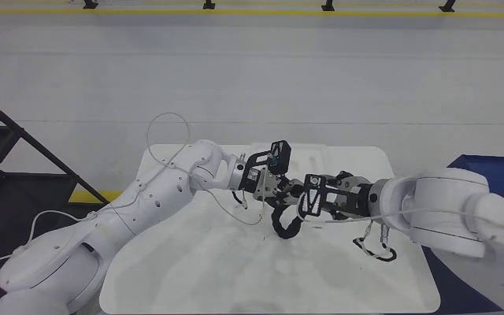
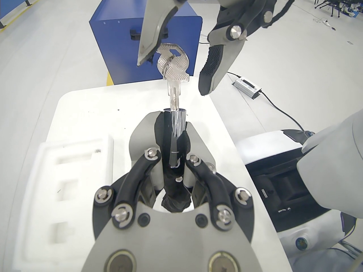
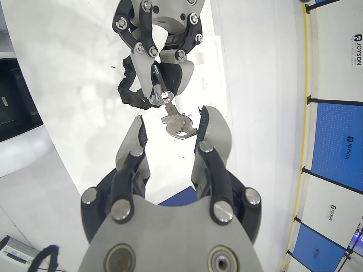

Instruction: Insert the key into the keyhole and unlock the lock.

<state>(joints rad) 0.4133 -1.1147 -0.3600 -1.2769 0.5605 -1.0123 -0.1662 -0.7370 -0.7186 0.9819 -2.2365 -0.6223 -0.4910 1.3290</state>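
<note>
**Key (image 2: 173, 65) seated in the keyhole (image 3: 166, 95) of the held lock (image 2: 178, 120)**

Top view: the two arms meet just below the centre of the frame, over the white surface (image 1: 236, 268). The left arm enters from the lower left, the right arm from the right edge.

Left gripper (image 2: 173, 127): clamped on the lock. Its fingers press against the black sleeve around the chrome cylinder, and the cylinder's end projects past the fingertips.

Black cable loop (image 3: 129, 93) of the lock: curves out from beside the left gripper. In the top view it hangs just below the point where the grippers meet. Whether it touches the surface cannot be told.

Key: the blade sits inside the keyhole at the chrome end, in line with the cylinder. The flat, textured head stands clear of the lock and carries a small wire ring.

Right gripper (image 3: 172, 117): fingers apart, one on each side of the key head. One fingertip lies just beside the edge of the head, and contact there cannot be told. The ribbed pad (image 2: 211, 69) of the other finger stands apart from the key.

Background: a white foam tray (image 2: 45, 171) with rectangular recesses lies on the surface near the left gripper. A blue cabinet (image 2: 119, 35) stands on the floor beyond the surface's right edge.
</note>
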